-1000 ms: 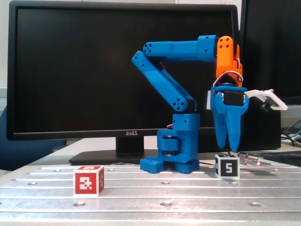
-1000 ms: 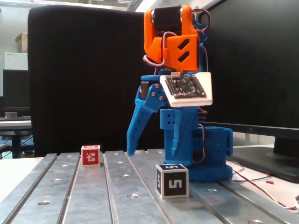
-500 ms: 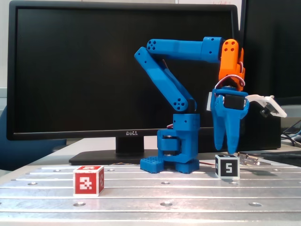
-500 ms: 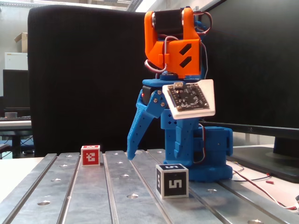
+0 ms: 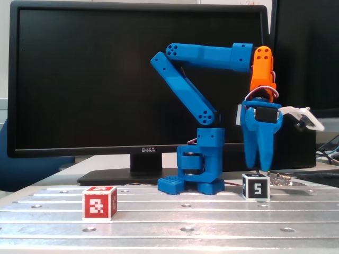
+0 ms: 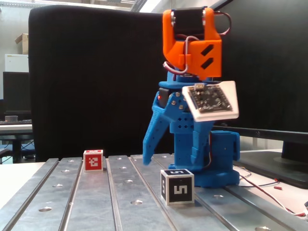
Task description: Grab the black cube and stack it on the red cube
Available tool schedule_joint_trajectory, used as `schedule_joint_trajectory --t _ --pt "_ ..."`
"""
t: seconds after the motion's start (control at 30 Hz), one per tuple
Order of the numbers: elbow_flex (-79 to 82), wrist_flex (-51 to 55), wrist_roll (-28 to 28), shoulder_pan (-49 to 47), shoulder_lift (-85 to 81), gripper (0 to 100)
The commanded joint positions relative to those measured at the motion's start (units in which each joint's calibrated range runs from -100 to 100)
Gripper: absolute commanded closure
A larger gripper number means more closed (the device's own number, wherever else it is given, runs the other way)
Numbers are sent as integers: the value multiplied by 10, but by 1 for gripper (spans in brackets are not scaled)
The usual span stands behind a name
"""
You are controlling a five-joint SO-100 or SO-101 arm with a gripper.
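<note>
both fixed views: 1 black cube (image 5: 256, 188) (image 6: 177, 186), 1 red cube (image 5: 99, 202) (image 6: 93, 160), well apart

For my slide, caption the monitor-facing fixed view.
Blue end effector hovering above small black numbered cube; small red patterned cube waits apart.

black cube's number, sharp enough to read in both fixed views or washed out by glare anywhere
Legible in both fixed views: the black cube shows a crisp white 5, and it reads clearly on the black cube too. Glare falls on the grooved metal table, not the cube; the background room looks soft.
</note>
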Motion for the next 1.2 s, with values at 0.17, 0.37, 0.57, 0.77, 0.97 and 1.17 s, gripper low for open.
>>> schedule_joint_trajectory --t 0.17,0.37,0.57,0.77,0.97,1.17 --pt "13 -36 0 -9 2 67" --pt "15 -38 1 -9 8 68" --pt "61 -81 -1 -6 2 68" --pt "67 -82 -2 -6 2 68" --pt "68 -78 -2 -9 3 68" --pt "115 -128 -2 -9 2 68"
